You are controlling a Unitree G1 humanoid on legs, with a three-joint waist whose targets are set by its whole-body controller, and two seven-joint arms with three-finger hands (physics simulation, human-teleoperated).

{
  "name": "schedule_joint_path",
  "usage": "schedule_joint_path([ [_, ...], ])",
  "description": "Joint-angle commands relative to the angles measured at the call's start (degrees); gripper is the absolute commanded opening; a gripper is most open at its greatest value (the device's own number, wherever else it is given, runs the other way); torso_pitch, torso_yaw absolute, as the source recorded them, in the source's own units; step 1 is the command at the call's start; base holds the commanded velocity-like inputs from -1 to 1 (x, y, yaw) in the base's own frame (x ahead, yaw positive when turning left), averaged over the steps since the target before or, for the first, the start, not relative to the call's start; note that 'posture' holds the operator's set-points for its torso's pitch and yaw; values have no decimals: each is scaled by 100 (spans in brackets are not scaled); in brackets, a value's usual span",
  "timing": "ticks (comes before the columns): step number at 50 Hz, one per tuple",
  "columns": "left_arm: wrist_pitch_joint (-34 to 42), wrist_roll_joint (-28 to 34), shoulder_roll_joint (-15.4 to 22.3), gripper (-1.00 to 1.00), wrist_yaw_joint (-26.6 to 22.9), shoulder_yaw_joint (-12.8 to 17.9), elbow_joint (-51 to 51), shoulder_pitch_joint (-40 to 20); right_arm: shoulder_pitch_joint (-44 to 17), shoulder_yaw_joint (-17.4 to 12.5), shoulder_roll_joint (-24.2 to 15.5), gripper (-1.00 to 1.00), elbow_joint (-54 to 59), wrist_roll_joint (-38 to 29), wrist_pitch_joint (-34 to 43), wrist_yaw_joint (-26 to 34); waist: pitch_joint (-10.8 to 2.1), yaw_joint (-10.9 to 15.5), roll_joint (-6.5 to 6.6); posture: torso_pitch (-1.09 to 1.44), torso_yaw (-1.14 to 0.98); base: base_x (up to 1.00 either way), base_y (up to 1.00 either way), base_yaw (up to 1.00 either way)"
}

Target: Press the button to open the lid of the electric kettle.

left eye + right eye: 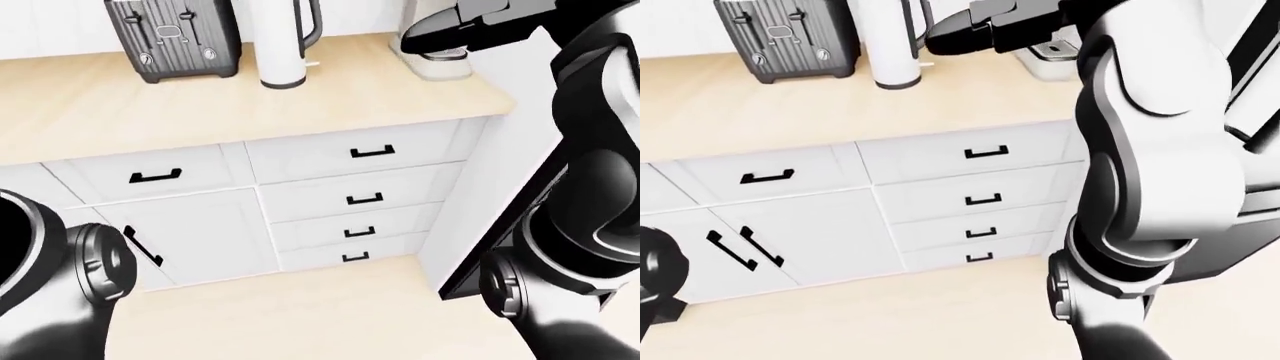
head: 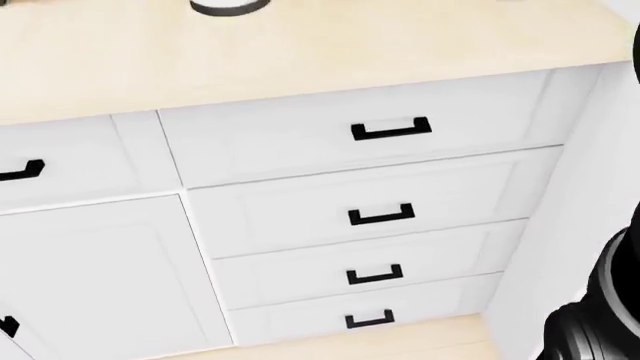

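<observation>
My right hand (image 1: 970, 30) is raised over the pale wood tabletop (image 1: 250, 112), reaching in from the right edge of the left-eye view toward the top of the picture. In the right-eye view its dark fingers point left, and their tips sit just beside the kettle's black handle (image 1: 310, 26); I cannot tell whether they touch it. Whether that hand is open or closed I cannot tell either, since the fingers read as one dark wedge. My right arm (image 1: 1160, 150) fills much of the right-eye view, with the elbow joint low in the picture.

My left hand is out of sight; only the left arm's rounded joint (image 1: 95, 262) shows at the lower left of the left-eye view.

The kettle (image 1: 283, 45) stands upright on the tabletop, a white cylinder with a dark base ring, its top cut off by the upper edge of the picture, so I see neither lid nor button. A dark grey toaster (image 1: 172, 37) stands just beside it on the left. To the kettle's right, partly behind my hand, is a cream-coloured appliance (image 1: 440, 64) near the tabletop's corner.

Below the tabletop, white cabinets run across: a column of four drawers (image 2: 370, 217) with black handles, and a door (image 1: 195, 236) to their left. The floor (image 1: 300, 315) is the same pale wood.
</observation>
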Motion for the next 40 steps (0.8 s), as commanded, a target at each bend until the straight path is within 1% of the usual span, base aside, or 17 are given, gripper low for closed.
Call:
schedule_joint_path([
  [1, -90, 62, 51, 100, 22, 58, 30, -110, -136, -6, -16, 100, -39, -7, -144, -1, -66, 3, -3, 0, 0, 25, 8, 0],
  [2, -71, 51, 50, 100, 31, 60, 23, -124, -153, -4, -19, 100, -49, -10, -122, 2, -91, -23, 106, 0, 0, 26, 7, 0],
  [4, -99, 71, 55, 100, 9, 62, 43, -102, -145, -7, -14, 100, -41, -12, -137, 7, -233, -54, 514, 0, 0, 25, 7, 0],
  [5, -102, 78, 55, 100, 3, 57, 48, -100, -139, 2, -10, 100, -38, -18, -141, 5, -146, -16, 279, 0, 0, 25, 7, 0],
  [6, -91, 76, 54, 100, 5, 53, 42, -109, -138, 1, -3, 100, -34, -19, -145, 6, -118, -68, 417, 0, 0, 25, 8, 0],
  [15, -95, 113, 50, 100, -29, 57, 45, -105, -131, 10, 32, 100, -12, -36, -177, 8, -139, 30, 17, 0, 0, 26, 5, 0],
  [17, -77, 106, 42, 100, -20, 56, 25, -110, -134, 22, 37, 100, -19, -45, -166, 7, -166, 76, -140, 0, 0, 24, 4, 0],
  [19, -58, 98, 37, 100, -8, 60, 21, -123, -135, 23, 38, 100, -21, -52, -163, 10, -256, 120, -436, 0, 0, 24, 5, 0],
  [20, -62, 102, 35, 100, -10, 57, 24, -121, -139, 19, 37, 100, -15, -54, -165, 11, -198, 87, -249, 0, 0, 23, 3, 0],
  [22, -72, 114, 36, 100, -21, 54, 29, -113, -160, 19, 36, 100, -34, -57, -131, 14, -168, 97, -368, 0, 0, 24, 4, 0],
  [28, -44, 110, 35, 100, -16, 59, 18, -133, -142, 28, 40, 100, -11, -78, -158, 26, -112, 50, -135, 0, 0, 24, 4, 0],
  [30, -28, 104, 31, 100, -6, 53, 5, -142, -139, 28, 37, 100, -28, -82, -154, 36, -115, 13, 13, 0, 0, 24, 4, 0],
  [32, -32, 133, 29, 100, -18, 34, 5, -133, -119, 30, 41, 100, -2, -94, -179, 38, -206, -37, 311, 0, 0, 23, 4, 0],
  [33, -28, 139, 33, 100, -23, 43, 8, -136, -129, 30, 47, 100, -6, -96, -167, 38, -304, -57, 317, 0, 0, 23, 4, 0],
  [34, -10, 127, 41, 100, -21, 62, 9, -157, -142, 36, 42, 100, -14, -101, -156, 44, -177, -2, 304, 0, 0, 23, 5, 0],
  [35, -13, 131, 40, 100, -20, 63, 11, -155, -151, 34, 44, 100, -15, -104, -143, 45, -120, -47, 395, 0, 0, 23, 4, 0],
  [40, 52, 38, 21, 100, 36, 72, -40, -214, -142, 32, 49, 100, -7, -118, -158, 59, -154, 3, 188, 0, 0, 23, 4, 0],
])
